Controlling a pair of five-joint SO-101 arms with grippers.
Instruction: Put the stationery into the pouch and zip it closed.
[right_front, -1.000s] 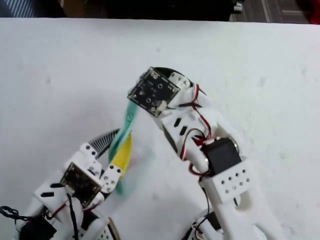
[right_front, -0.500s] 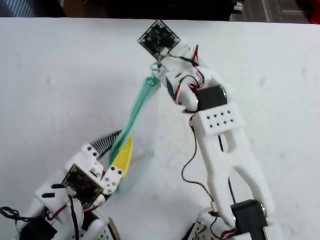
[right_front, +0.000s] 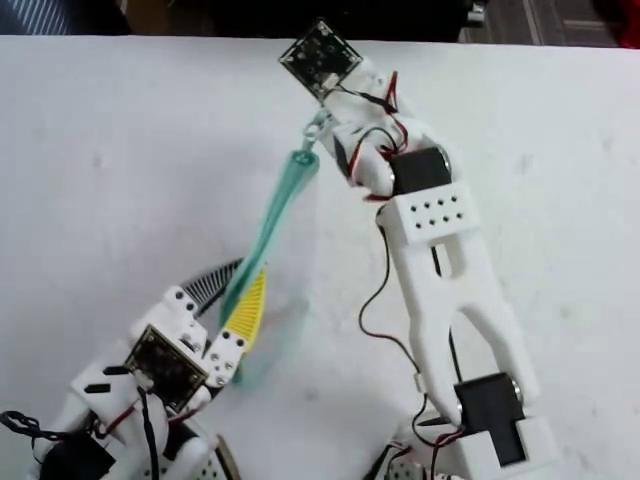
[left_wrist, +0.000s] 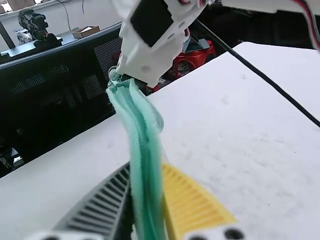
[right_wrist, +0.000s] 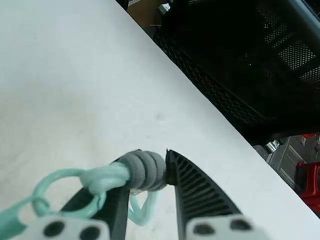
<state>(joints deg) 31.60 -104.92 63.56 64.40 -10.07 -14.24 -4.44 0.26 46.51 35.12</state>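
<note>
A mint-green pouch (right_front: 268, 232) is stretched taut and edge-up between my two grippers. My left gripper (right_front: 238, 298), with one black and one yellow finger, is shut on its near end (left_wrist: 146, 172). My right gripper (right_front: 318, 126) sits near the table's far edge, shut on the zipper pull (right_wrist: 146, 170), a grey knot on a mint cord (right_wrist: 65, 182). From the left wrist view, the right gripper (left_wrist: 131, 80) shows at the pouch's far end (left_wrist: 127, 100). The pouch's inside is hidden.
The white table (right_front: 520, 150) is bare on both sides of the arms. Its far edge (right_front: 150, 37) lies just beyond the right gripper, with dark mesh furniture (right_wrist: 250, 75) behind. The right arm (right_front: 440, 260) spans the table's middle.
The right gripper has travelled from mid-table out to the table's far edge, drawing the zipper pull with it. The pouch went from slack to stretched. The left gripper stayed put.
</note>
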